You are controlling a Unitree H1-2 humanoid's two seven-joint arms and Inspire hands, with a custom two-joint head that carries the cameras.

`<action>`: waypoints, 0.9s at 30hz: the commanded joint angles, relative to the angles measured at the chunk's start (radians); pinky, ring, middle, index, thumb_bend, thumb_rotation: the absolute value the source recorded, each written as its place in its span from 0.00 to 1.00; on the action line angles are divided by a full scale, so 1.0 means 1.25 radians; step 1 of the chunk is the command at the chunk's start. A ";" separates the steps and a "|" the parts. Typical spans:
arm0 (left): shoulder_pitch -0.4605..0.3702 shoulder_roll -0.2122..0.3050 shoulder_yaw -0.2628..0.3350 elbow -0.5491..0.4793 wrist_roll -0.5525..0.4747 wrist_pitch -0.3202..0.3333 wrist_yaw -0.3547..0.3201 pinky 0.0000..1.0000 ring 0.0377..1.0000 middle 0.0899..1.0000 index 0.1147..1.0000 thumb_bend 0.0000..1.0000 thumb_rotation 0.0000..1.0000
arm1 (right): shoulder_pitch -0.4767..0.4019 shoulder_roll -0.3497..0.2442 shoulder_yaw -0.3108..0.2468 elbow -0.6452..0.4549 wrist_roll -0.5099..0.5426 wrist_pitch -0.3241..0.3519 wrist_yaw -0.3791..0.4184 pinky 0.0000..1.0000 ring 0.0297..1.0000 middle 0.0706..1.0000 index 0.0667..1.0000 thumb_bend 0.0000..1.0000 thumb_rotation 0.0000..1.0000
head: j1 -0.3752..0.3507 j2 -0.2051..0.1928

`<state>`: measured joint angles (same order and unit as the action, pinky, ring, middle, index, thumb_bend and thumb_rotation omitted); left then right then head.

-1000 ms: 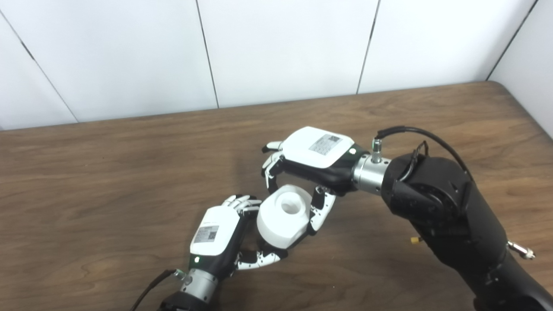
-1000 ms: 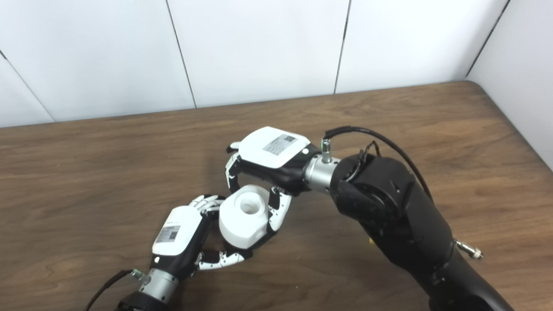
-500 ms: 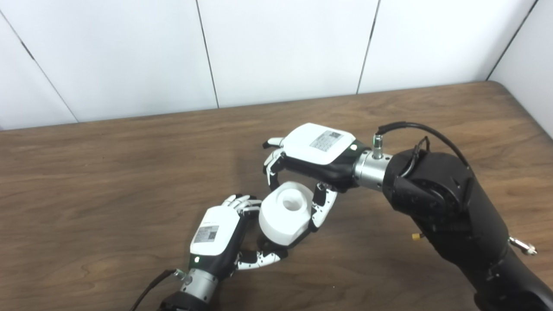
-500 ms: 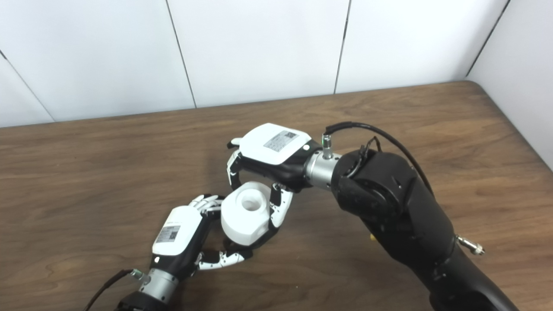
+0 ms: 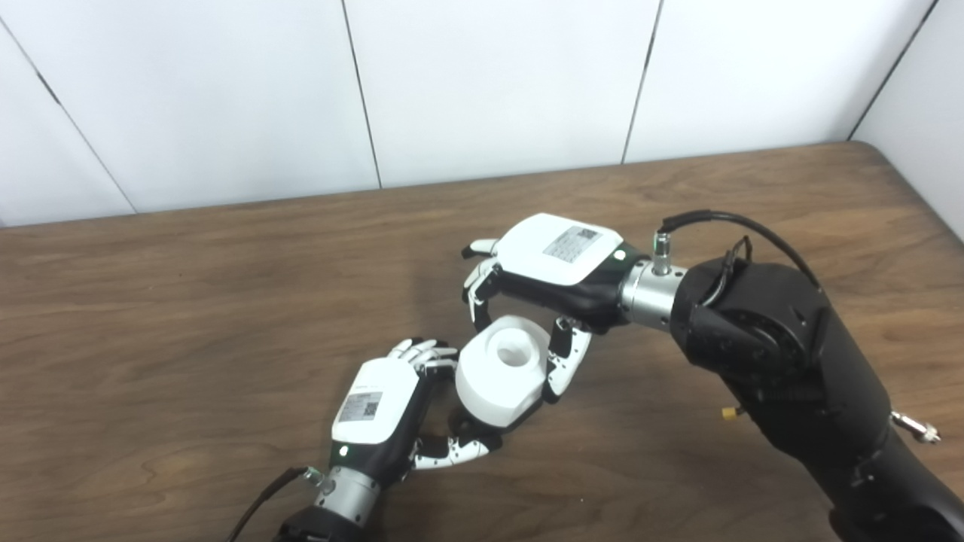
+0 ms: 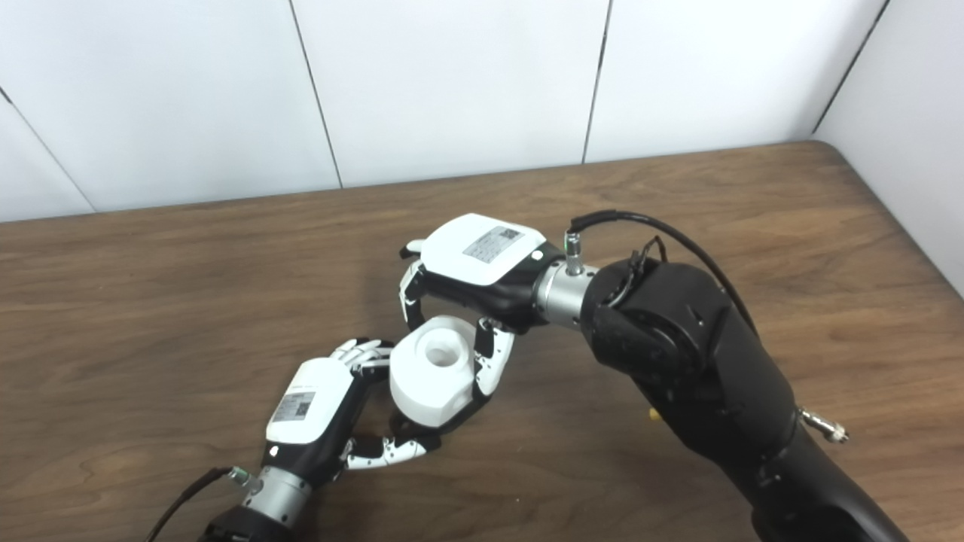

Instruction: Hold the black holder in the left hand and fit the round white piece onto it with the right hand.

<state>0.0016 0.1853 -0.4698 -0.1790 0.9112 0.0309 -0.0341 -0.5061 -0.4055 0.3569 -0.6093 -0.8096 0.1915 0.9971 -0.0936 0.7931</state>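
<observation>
Probably light, rigid and smooth, so likely slippery; best gripped across the curved side wall. Chunky round white plastic piece with a circular recess on top, tilted, up off the brown wooden tabletop between both hands. Right hand fingers clamped on its sides. Left hand curled beneath, apparently on the black holder, mostly hidden; grip unclear.
</observation>
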 commanded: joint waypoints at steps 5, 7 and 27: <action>0.006 0.002 -0.013 0.004 0.012 0.016 -0.047 0.92 0.84 0.75 0.42 0.52 0.06 | -0.024 -0.003 -0.010 -0.017 -0.009 -0.002 -0.005 0.88 0.93 0.77 0.45 0.52 0.14 | 0.001 0.003; 0.007 0.002 -0.012 0.004 0.009 0.015 -0.045 0.92 0.84 0.75 0.42 0.52 0.06 | -0.021 -0.003 -0.006 -0.013 -0.012 -0.007 -0.008 0.88 0.93 0.77 0.45 0.52 0.14 | 0.001 0.003; 0.010 0.002 -0.012 -0.009 0.009 0.019 -0.048 0.92 0.84 0.75 0.42 0.52 0.06 | 0.012 0.015 0.022 0.009 -0.044 -0.050 -0.037 0.88 0.92 0.77 0.45 0.52 0.14 | 0.007 0.012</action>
<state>0.0025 0.1841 -0.4703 -0.1912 0.9112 0.0460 -0.0473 -0.4677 -0.3876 0.3893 -0.5850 -0.8583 0.1499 0.9762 -0.0859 0.8069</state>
